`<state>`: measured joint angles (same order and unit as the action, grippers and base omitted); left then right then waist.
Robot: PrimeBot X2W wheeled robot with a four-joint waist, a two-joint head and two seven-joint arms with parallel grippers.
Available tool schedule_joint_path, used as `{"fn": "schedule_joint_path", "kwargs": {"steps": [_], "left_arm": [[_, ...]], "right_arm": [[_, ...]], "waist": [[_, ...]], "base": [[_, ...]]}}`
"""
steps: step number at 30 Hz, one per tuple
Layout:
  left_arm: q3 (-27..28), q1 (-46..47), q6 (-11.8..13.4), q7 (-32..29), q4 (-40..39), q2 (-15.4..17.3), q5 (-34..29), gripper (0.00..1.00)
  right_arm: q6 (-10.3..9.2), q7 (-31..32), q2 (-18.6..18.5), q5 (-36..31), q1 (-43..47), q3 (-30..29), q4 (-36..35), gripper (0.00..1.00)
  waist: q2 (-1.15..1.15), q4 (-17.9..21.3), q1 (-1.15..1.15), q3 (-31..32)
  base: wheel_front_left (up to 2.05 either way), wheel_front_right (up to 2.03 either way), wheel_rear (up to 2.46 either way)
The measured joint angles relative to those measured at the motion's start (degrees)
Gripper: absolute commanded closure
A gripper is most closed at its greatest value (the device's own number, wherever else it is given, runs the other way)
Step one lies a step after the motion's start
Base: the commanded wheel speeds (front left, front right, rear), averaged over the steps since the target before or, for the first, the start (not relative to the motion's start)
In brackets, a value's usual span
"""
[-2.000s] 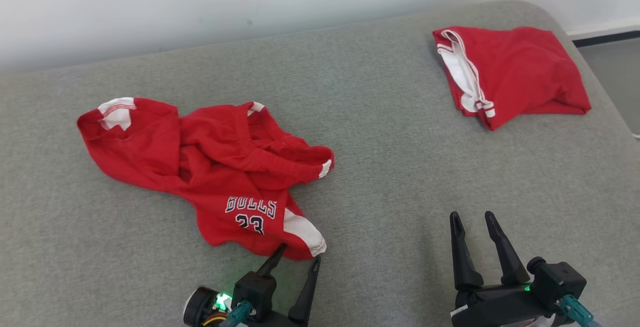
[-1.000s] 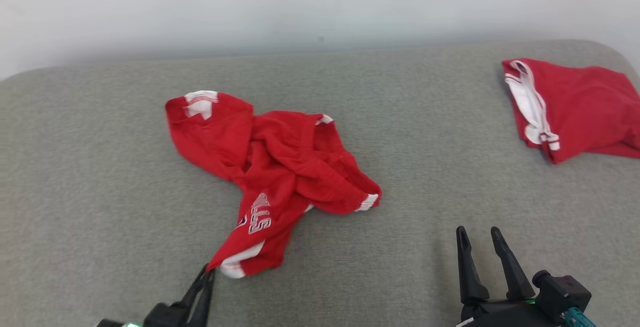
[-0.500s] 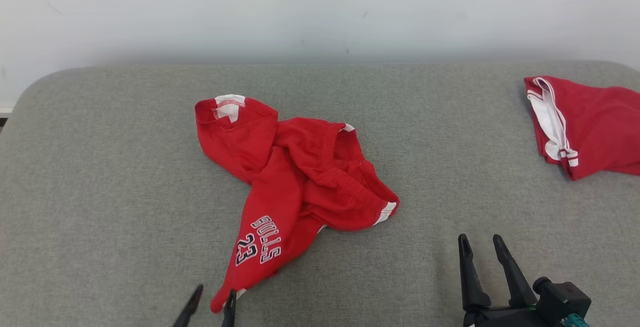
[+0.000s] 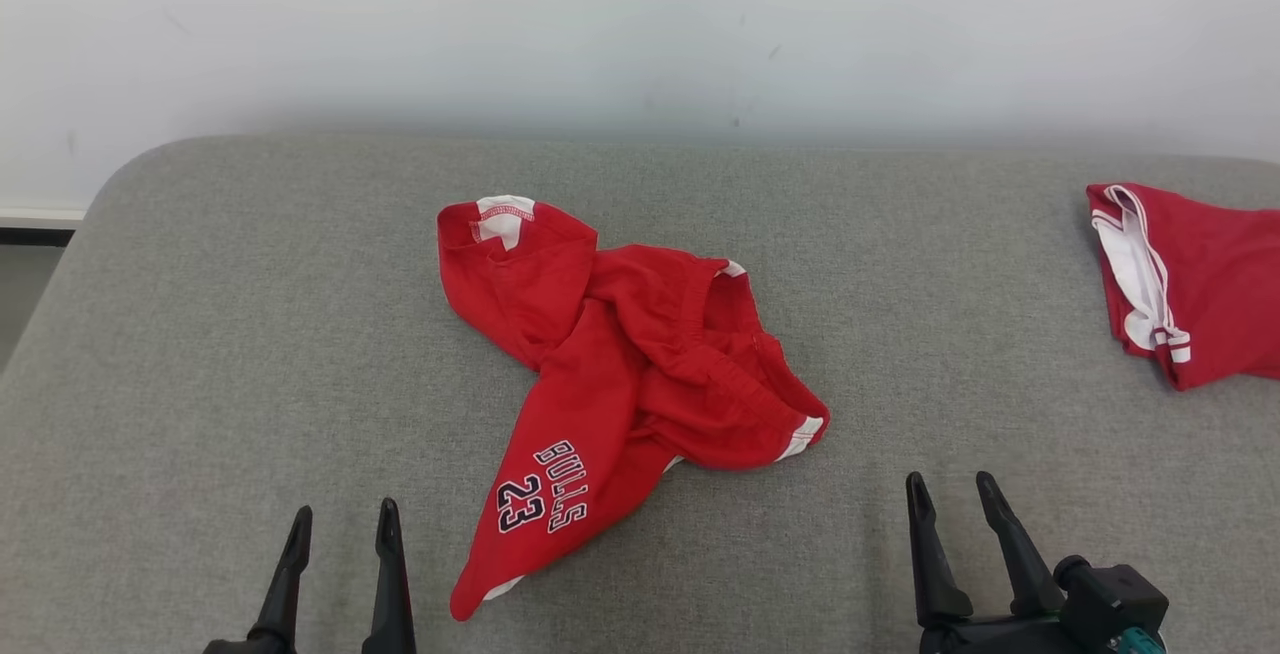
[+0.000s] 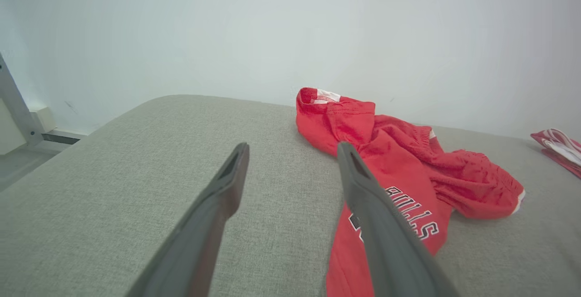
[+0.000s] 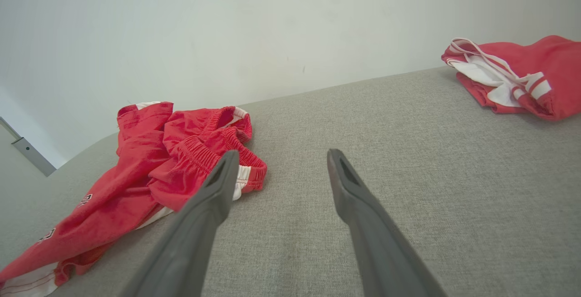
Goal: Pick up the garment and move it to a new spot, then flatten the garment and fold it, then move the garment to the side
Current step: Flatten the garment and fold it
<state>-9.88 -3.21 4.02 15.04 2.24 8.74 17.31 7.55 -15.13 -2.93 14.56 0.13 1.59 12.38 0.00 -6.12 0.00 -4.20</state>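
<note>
The garment [image 4: 620, 384] is a pair of red shorts with white trim and "BULLS 23" lettering, lying crumpled in the middle of the grey padded surface [image 4: 250, 354]. One leg stretches toward the front edge. My left gripper [image 4: 343, 524] stands open just left of that leg's hem, holding nothing. In the left wrist view the garment [image 5: 404, 174] lies behind and right of my left gripper [image 5: 292, 151]. My right gripper [image 4: 948, 492] is open at the lower right, apart from the cloth. The right wrist view has the garment [image 6: 172, 170] left of my right gripper [image 6: 281, 157].
A second red garment with white trim [image 4: 1190, 274] lies folded at the far right edge of the surface, also seen as the folded garment [image 6: 508, 76] in the right wrist view. A white wall [image 4: 640, 24] stands behind. The surface's rounded left corner drops to the floor [image 5: 18, 165].
My left gripper opened and let go of the garment's leg hem, then moved left of it. The camera turned left, shifting the whole picture right. The right gripper stayed open.
</note>
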Motion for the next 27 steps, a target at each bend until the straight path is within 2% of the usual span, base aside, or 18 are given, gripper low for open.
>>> {"fn": "schedule_joint_path", "kwargs": {"steps": [1,5,10,14,18,27], "left_arm": [[1.6,-0.1,-0.9,0.0,0.4,-1.7,-0.7,0.0],[4.7,-0.2,-2.3,0.0,2.9,-4.1,-2.4,0.0],[7.0,-0.1,-4.2,0.0,5.4,-5.3,-4.2,0.0],[8.1,0.1,-5.4,0.0,6.1,-5.7,-4.9,0.0],[8.0,1.1,-5.8,0.0,6.4,-5.8,-4.6,0.0],[5.0,2.0,-4.7,0.0,6.6,-5.8,-2.6,0.0]], "right_arm": [[0.0,0.0,0.0,-0.1,-0.2,0.4,0.4,0.0],[0.0,0.0,0.0,-1.0,-1.3,1.5,2.0,0.0],[0.0,0.0,-0.4,-3.0,-3.9,4.2,4.6,0.0],[0.0,0.0,-3.0,-3.6,-8.0,8.1,8.3,0.0],[0.0,0.0,-6.3,-2.9,-13.6,12.6,13.6,0.0],[0.01,1.0,-11.4,1.1,-25.4,23.6,28.2,0.0]], "waist": [[0.0,-0.1,0.0,0.1],[0.0,-0.2,0.0,0.1],[0.0,-0.4,0.0,-0.1],[0.0,-0.9,0.01,-0.4],[0.0,-2.0,0.01,-0.7],[0.0,-5.2,0.01,-1.9]], "base": [[0.0,0.0,0.0],[0.0,0.0,0.0],[0.0,0.0,0.0],[0.0,0.0,0.0],[0.0,0.0,0.0],[0.0,0.0,0.0]]}}
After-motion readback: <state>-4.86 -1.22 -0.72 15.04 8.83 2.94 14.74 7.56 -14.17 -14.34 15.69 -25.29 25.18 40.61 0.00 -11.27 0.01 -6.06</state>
